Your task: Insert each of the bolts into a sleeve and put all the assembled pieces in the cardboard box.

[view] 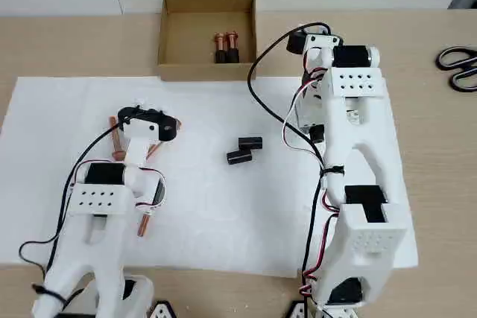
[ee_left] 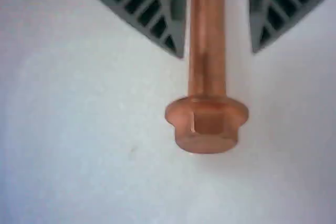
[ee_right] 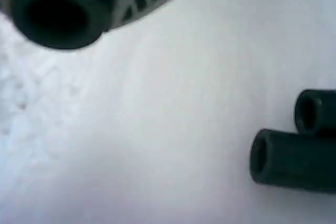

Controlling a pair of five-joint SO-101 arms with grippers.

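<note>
A copper bolt (ee_left: 207,103) lies on the white sheet with its hex head toward the camera. My left gripper (ee_left: 216,50) is open, one grey finger on each side of the shaft with a gap on both sides. In the high view this gripper (view: 145,121) sits at the sheet's left among loose bolts (view: 116,141). My right gripper (view: 317,135) is shut on a black sleeve (ee_right: 58,14), held just above the sheet. Two more black sleeves (view: 244,150) lie side by side mid-sheet, also in the right wrist view (ee_right: 294,158). The cardboard box (view: 173,35) holds two assembled pieces (view: 226,47).
A white sheet (view: 209,214) covers the table's middle. Another copper bolt (view: 143,225) lies beside the left arm. Scissors (view: 458,65) rest at the table's right edge. Cables loop from the right arm over the sheet.
</note>
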